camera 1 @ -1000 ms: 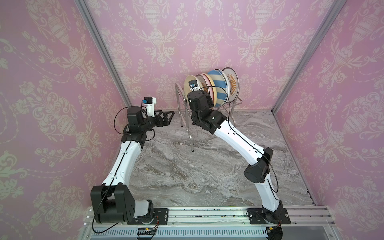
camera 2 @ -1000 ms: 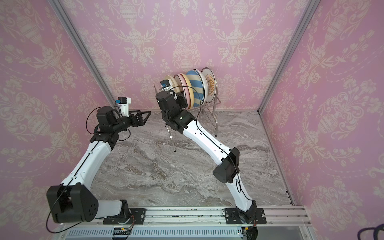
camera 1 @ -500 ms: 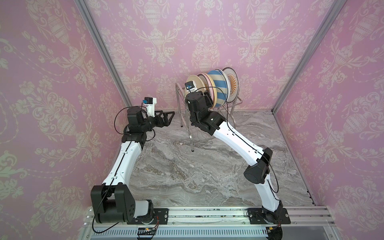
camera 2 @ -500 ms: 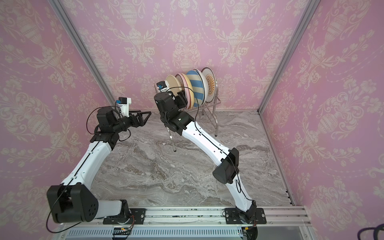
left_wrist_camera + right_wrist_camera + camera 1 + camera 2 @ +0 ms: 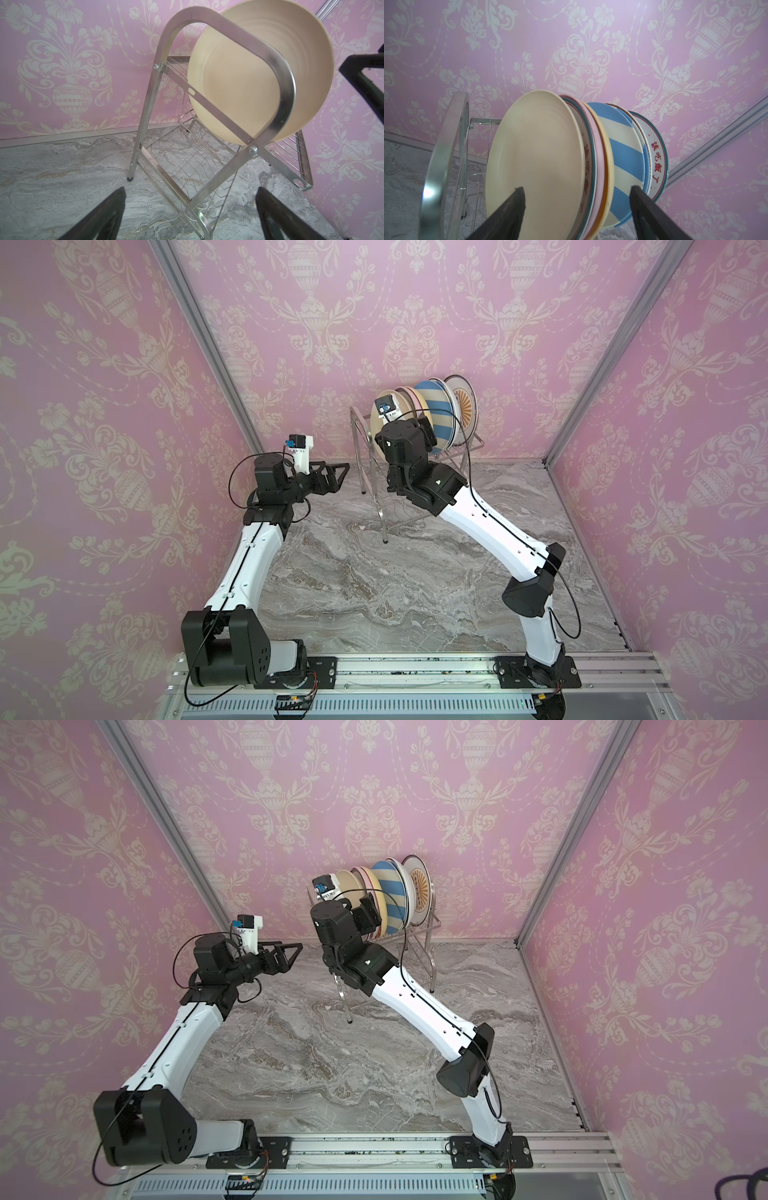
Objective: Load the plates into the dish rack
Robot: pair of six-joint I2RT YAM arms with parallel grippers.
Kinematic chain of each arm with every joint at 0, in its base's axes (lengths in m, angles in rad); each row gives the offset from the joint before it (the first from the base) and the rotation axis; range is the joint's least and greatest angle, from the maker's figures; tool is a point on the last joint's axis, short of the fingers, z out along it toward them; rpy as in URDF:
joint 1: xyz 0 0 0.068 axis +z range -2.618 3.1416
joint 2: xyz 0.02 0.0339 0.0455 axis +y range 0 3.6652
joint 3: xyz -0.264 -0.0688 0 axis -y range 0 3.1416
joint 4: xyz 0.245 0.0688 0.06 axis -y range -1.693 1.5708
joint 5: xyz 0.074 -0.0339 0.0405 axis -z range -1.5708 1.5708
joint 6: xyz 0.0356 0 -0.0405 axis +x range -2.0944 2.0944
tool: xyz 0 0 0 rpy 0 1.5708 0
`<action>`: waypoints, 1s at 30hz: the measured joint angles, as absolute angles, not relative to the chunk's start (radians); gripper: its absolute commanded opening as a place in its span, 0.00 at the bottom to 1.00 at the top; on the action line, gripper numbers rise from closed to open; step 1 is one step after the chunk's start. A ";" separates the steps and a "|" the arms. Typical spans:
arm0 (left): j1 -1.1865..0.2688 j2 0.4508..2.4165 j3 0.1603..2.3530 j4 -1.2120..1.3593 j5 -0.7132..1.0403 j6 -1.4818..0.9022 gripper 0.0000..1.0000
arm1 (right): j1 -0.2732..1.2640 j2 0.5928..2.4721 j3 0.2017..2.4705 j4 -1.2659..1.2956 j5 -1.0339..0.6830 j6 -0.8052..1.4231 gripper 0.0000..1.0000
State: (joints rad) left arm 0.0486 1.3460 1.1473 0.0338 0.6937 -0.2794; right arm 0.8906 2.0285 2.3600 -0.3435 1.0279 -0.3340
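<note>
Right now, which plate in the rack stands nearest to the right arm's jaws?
The plain cream plate, first in the row beside the rack's looped frame. The blue-striped plate and the rest stand behind it.

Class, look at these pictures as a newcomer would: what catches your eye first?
A tight row of colourful plates stands on edge on the top shelf of the shiny dish rack at the back. The right tool sits open just in front of them, and flowery pink wallpaper surrounds everything.
</note>
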 measured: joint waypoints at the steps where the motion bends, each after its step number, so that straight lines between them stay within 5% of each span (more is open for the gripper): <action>1: 0.049 1.346 1.147 0.029 0.693 -0.279 0.99 | 0.893 2.014 2.350 -0.343 1.028 -0.333 0.84; 6: 0.049 1.344 1.157 -0.037 0.659 -0.255 0.99 | 0.897 1.903 2.241 -0.355 1.017 -0.301 0.88; 12: 0.049 1.303 1.196 -0.149 0.508 -0.199 0.99 | 0.852 1.581 1.859 -0.381 0.940 -0.198 0.90; 22: 0.056 1.137 0.972 -0.094 0.103 -0.207 0.99 | 0.423 0.878 1.054 -0.378 0.727 0.056 0.98; 30: 0.078 1.177 0.552 0.144 -0.114 -0.186 0.99 | 0.254 0.923 0.490 -0.094 0.546 0.079 1.00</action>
State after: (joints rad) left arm 0.0780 1.1770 0.5518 0.1436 -0.1143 -0.1856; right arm 0.2539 0.9234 0.4904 -0.0937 0.5465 0.0788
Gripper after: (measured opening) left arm 0.993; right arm 0.997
